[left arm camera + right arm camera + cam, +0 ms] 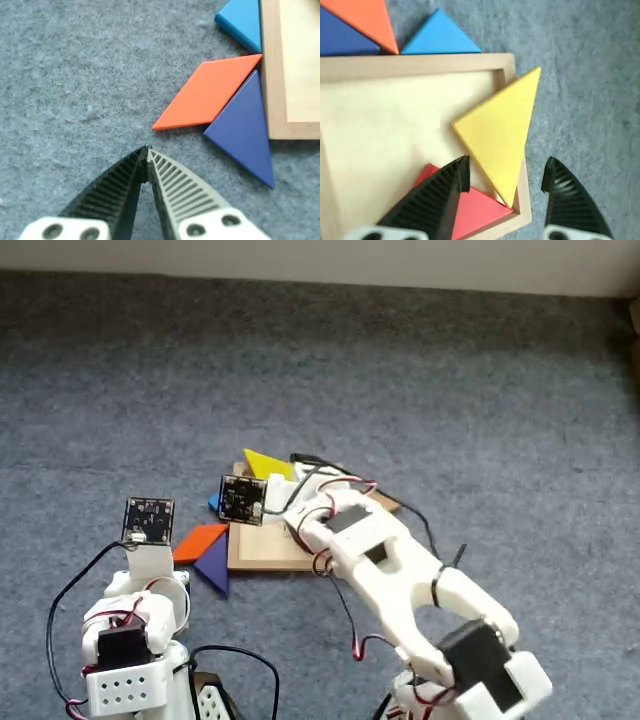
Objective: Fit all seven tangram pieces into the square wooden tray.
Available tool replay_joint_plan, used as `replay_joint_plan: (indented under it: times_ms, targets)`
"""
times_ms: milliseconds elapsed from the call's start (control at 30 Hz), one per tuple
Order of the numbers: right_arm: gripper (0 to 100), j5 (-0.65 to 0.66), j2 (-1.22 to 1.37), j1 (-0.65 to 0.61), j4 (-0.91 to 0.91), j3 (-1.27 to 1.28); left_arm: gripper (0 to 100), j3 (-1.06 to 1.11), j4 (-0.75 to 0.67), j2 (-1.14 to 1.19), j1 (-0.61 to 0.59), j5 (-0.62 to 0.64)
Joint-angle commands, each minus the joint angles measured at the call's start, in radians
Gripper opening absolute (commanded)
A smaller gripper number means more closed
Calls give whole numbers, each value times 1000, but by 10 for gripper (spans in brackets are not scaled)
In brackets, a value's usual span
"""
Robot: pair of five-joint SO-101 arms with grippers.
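Observation:
The square wooden tray (420, 65) (262, 552) (272, 75) lies on the carpet. A yellow triangle (502, 130) (266, 464) rests tilted across the tray's corner rim, over a red piece (470, 207) inside the tray. My right gripper (506, 175) hangs open just above the yellow triangle's lower tip. Outside the tray lie an orange parallelogram (207, 92) (198, 539) (362, 17), a dark blue triangle (245, 130) (213, 562) (342, 37) and a light blue triangle (242, 22) (440, 37) (214, 503). My left gripper (147, 152) is shut, empty, over carpet near the orange piece.
Grey carpet (450, 390) spreads widely around the tray. The right arm (390, 560) and its cables cover the tray's near right part in the high view. The left arm's base (130, 640) stands at the near left.

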Motion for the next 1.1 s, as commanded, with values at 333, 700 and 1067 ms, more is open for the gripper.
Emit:
replay_joint_plan:
  times_ms: [333,700,1067]
  targets:
    - [14,-207,-265,-19,-18,90,8,21,5,-47,-8,-9]
    - [10,-486,58,-18,-18,-108,8,21,5,-47,-8,-9]
    - [10,-585,245,41,-18,-199,8,21,5,-47,-8,-9]
